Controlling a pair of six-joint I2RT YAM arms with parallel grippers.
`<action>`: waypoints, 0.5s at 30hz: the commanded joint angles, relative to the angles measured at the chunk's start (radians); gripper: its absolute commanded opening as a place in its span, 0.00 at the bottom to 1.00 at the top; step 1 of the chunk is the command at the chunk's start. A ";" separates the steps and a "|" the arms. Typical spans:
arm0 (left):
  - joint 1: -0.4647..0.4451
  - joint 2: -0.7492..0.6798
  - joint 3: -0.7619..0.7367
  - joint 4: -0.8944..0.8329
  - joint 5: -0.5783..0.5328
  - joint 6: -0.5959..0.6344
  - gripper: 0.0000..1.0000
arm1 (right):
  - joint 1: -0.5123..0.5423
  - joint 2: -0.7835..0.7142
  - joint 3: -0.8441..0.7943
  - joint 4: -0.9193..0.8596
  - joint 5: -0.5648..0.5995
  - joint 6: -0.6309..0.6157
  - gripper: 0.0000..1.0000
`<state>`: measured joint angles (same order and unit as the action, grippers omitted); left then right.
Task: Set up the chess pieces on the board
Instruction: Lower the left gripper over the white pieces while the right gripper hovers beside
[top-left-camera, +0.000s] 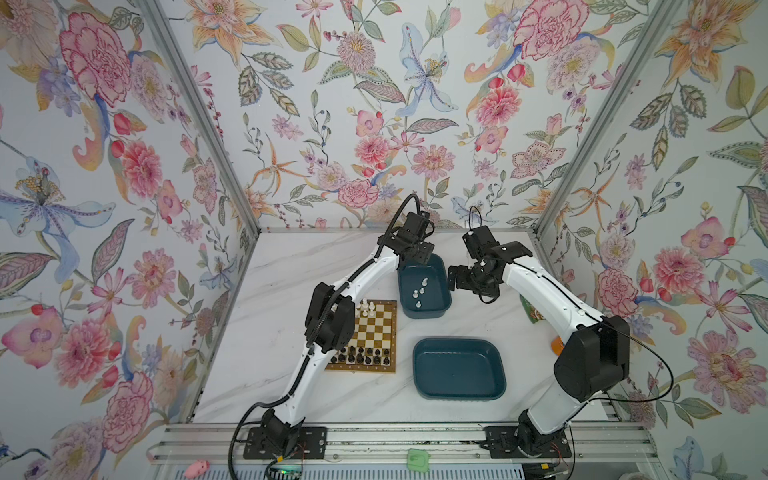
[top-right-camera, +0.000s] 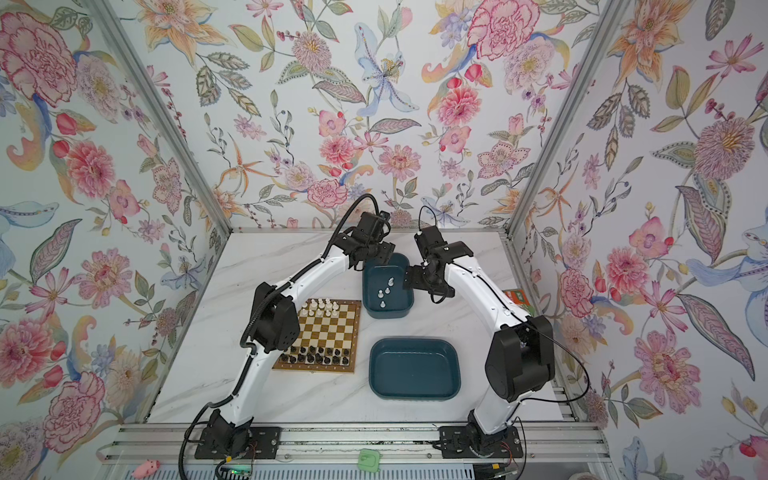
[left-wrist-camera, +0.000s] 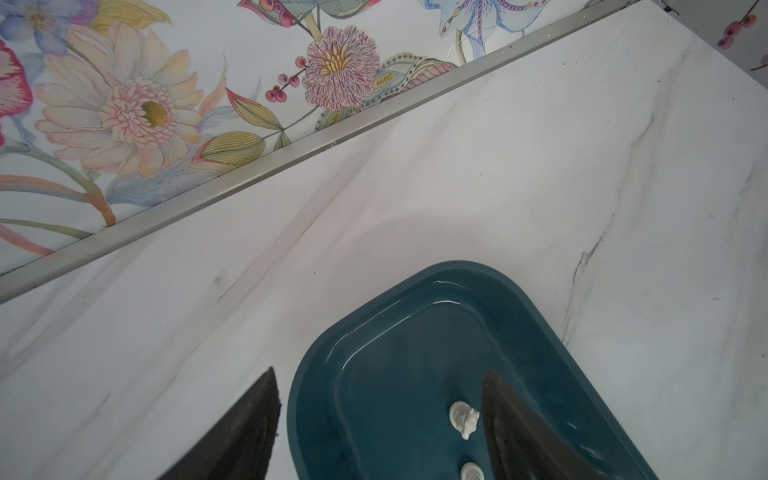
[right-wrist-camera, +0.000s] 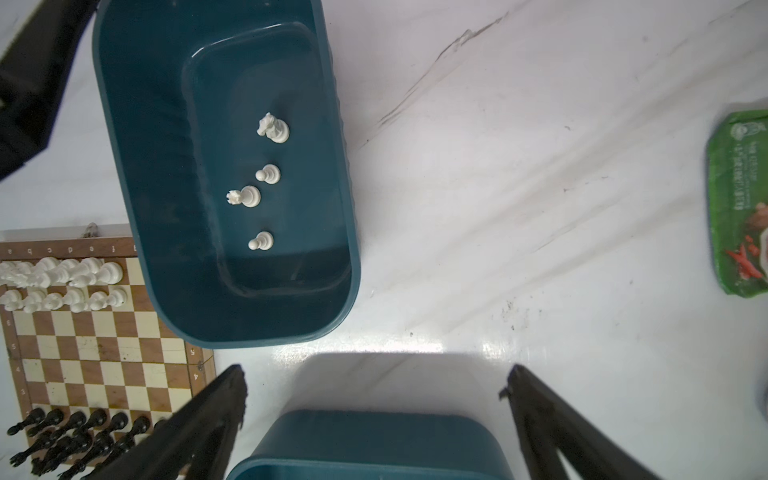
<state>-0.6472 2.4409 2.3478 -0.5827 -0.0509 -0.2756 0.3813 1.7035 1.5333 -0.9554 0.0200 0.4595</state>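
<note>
In both top views you have the board (top-left-camera: 374, 328) (top-right-camera: 328, 332) flat on the table (top-left-camera: 291, 270), its left edge hidden under the left arm's elbow. White pieces (top-right-camera: 320, 308) stand in two rows along its far edge and black pieces (top-right-camera: 316, 357) in two rows along its near edge. The far tub (top-left-camera: 424, 315) sits just beyond the board's far right corner and holds four loose white pieces (top-left-camera: 419, 291). The near tub (top-left-camera: 457, 397) lies to the board's right. The left gripper (top-left-camera: 424, 254) hangs over the far tub's far end. The right gripper (top-left-camera: 455, 278) is beside that tub's right wall.

Left wrist view: your left gripper's jaws stand apart, gripping nothing. One finger (left-wrist-camera: 519, 436) is inside the far tub, just beside a white knight (left-wrist-camera: 464, 417); contact cannot be judged.

Right wrist view: your right gripper (right-wrist-camera: 374, 370) is spread wide over bare table between the tubs, holding nothing. A green packet (right-wrist-camera: 739, 203) lies well to one side.
</note>
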 joint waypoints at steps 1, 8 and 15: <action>-0.018 0.045 0.057 -0.071 0.022 -0.005 0.72 | -0.014 0.020 0.045 -0.048 -0.028 -0.041 0.99; -0.038 0.075 0.039 -0.103 0.026 0.028 0.57 | -0.077 -0.010 -0.005 -0.046 -0.071 -0.083 0.99; -0.048 0.069 -0.009 -0.088 0.049 0.041 0.60 | -0.100 -0.037 -0.067 -0.030 -0.113 -0.107 0.99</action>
<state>-0.6888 2.5015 2.3505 -0.6533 -0.0250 -0.2493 0.2836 1.7039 1.4902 -0.9730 -0.0589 0.3775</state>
